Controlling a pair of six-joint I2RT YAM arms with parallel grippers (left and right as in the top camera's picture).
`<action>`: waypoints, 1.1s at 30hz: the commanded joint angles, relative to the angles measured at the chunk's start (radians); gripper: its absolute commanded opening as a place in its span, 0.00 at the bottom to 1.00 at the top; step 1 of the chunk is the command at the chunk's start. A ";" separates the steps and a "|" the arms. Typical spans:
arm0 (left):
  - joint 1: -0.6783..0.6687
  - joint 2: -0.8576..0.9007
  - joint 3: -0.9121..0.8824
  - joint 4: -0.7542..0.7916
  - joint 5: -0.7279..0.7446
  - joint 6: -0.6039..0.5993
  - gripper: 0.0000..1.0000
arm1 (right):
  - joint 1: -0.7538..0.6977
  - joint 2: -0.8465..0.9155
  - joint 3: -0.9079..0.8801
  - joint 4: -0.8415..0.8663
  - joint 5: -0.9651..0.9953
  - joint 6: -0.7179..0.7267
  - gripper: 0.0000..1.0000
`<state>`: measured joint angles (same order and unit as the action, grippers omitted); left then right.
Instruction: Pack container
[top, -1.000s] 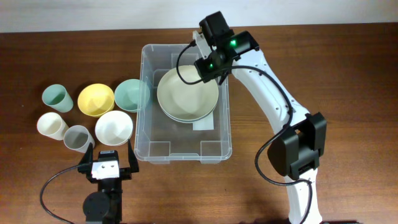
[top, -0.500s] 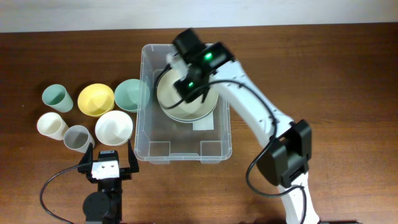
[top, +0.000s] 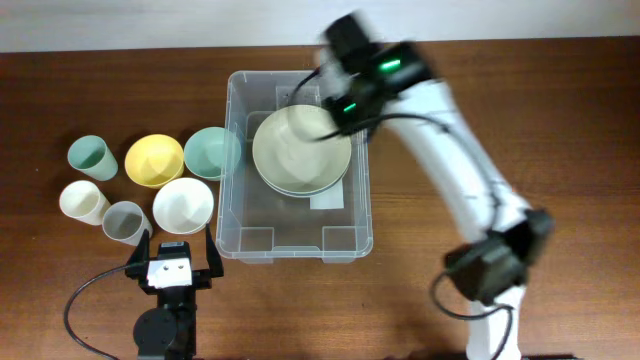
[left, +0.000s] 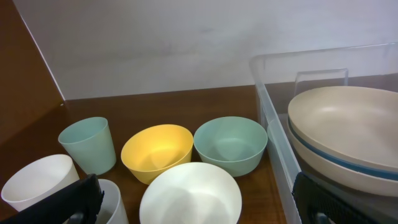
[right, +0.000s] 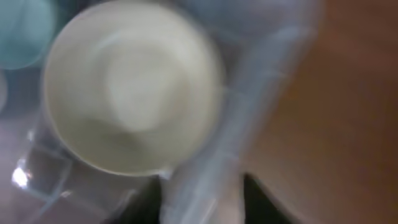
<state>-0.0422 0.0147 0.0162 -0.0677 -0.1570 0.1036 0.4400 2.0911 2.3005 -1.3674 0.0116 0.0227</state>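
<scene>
The left gripper, fingers spread wide and empty, sits by the near left corner of the clear container. Mid-table, the container holds stacked cream plates. Over its far rim the right gripper is blurred, so its finger gap cannot be told.

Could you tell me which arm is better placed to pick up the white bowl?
Probably left: the open left claw sits just beside the white bowl, while the right arm is over the container.
</scene>
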 joint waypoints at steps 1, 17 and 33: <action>0.006 -0.003 -0.007 0.001 -0.004 -0.013 1.00 | -0.134 -0.110 0.039 -0.024 0.027 0.020 0.52; 0.006 -0.003 -0.007 0.001 -0.004 -0.013 1.00 | -0.600 -0.073 -0.018 -0.085 0.023 0.020 0.99; 0.006 -0.002 -0.007 0.003 0.000 -0.008 1.00 | -0.637 -0.073 -0.018 -0.084 0.023 0.019 0.99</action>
<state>-0.0422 0.0147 0.0162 -0.0681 -0.1566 0.1036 -0.1932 2.0209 2.2864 -1.4513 0.0299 0.0376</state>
